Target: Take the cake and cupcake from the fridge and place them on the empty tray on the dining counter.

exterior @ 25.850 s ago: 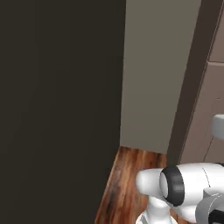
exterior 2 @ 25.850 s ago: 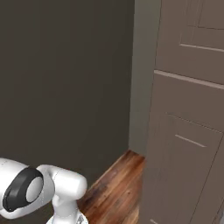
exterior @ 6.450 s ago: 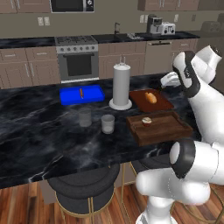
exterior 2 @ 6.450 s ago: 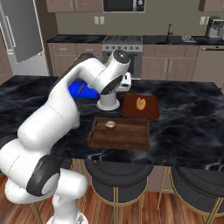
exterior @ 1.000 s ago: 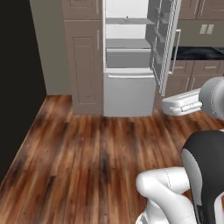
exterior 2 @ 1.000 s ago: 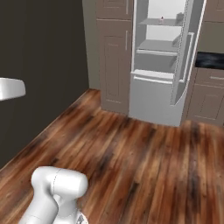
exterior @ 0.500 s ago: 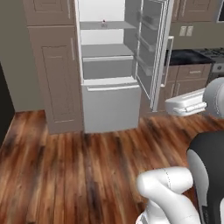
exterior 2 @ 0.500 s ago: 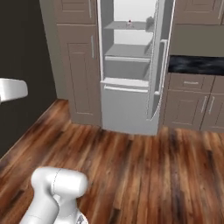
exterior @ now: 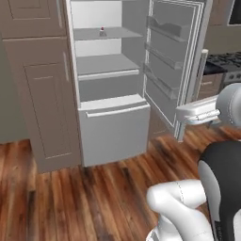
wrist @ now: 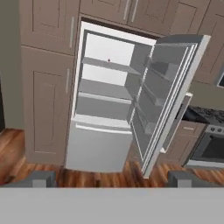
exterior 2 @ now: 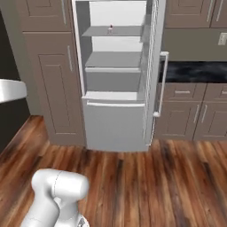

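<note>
The tall silver-grey fridge [wrist: 113,109] stands open mid-frame, exposing the tiny white cherry-topped cake [exterior: 102,32] on its upper shelf, while the gripper [wrist: 112,178], spread wide and empty, faces it for the pickup.

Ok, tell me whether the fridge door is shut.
No, the fridge door stands swung open to the right, baring the pale shelves and the cake on the upper one.
</note>
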{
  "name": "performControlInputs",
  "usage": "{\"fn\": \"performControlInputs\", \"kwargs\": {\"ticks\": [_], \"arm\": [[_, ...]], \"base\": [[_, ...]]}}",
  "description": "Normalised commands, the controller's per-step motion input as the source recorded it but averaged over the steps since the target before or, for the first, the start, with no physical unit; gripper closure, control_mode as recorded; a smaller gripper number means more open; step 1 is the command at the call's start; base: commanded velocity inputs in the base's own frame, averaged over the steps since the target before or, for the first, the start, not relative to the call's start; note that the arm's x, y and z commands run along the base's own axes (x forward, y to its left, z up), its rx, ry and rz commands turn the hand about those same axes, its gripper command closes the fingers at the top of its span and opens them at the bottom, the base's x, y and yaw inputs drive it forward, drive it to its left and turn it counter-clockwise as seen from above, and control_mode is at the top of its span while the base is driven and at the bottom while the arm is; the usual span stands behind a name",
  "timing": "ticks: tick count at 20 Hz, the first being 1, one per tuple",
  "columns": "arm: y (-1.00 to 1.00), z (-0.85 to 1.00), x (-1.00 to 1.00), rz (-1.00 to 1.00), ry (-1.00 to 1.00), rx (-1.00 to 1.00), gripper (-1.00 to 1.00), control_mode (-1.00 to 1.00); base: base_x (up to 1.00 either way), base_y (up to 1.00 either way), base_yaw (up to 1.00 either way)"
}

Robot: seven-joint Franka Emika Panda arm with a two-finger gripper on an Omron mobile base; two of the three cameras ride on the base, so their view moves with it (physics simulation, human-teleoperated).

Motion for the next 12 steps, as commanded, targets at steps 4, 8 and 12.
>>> {"fn": "performControlInputs", "kwargs": {"ticks": [4,8,12], "arm": [[0.0,0.0,0.0,0.0,0.0,0.0,-1.0,1.0],[0.0,0.0,0.0,0.0,0.0,0.0,-1.0,1.0],[0.0,0.0,0.0,0.0,0.0,0.0,-1.0,1.0]], "base": [[1.0,0.51,-0.21],[1.0,-0.02,-0.05],[1.0,-0.38,0.01]]}}
